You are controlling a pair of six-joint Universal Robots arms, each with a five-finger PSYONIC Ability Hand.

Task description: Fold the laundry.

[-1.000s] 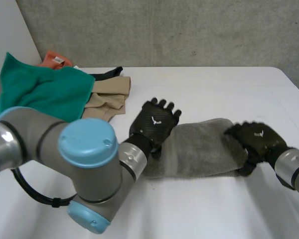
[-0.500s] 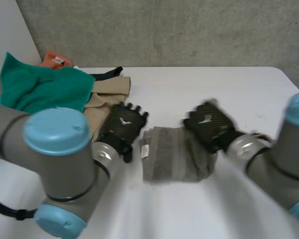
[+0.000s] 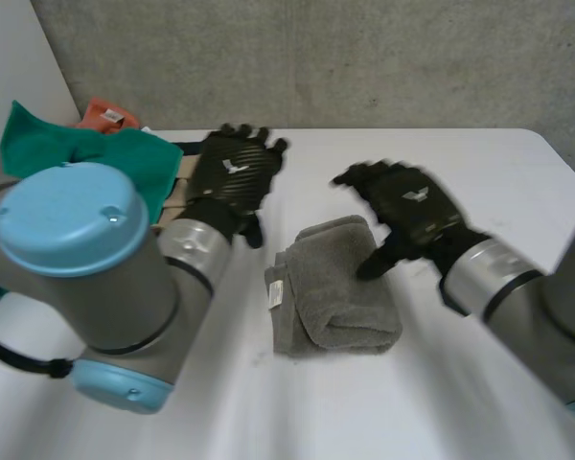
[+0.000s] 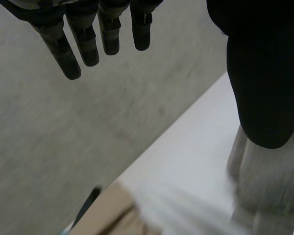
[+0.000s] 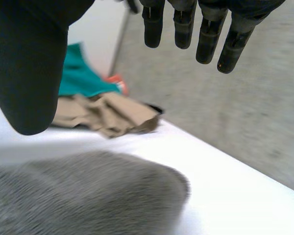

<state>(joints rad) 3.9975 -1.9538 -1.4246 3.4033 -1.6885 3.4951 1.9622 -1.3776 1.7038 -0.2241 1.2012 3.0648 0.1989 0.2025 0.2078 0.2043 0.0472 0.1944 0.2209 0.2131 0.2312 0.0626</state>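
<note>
Plainly the left hand (image 3: 232,174) and right hand (image 3: 412,206) hang empty, fingers straight, near the folded grey towel (image 3: 340,307)

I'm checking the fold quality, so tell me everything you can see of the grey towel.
The grey towel looks like thick, soft terry. It lies folded into a compact, roughly square, layered bundle on the white table, with a small white tag at the edge on the robot's left. The open right hand hangs over its far corner; whether the thumb touches it I cannot tell.
</note>
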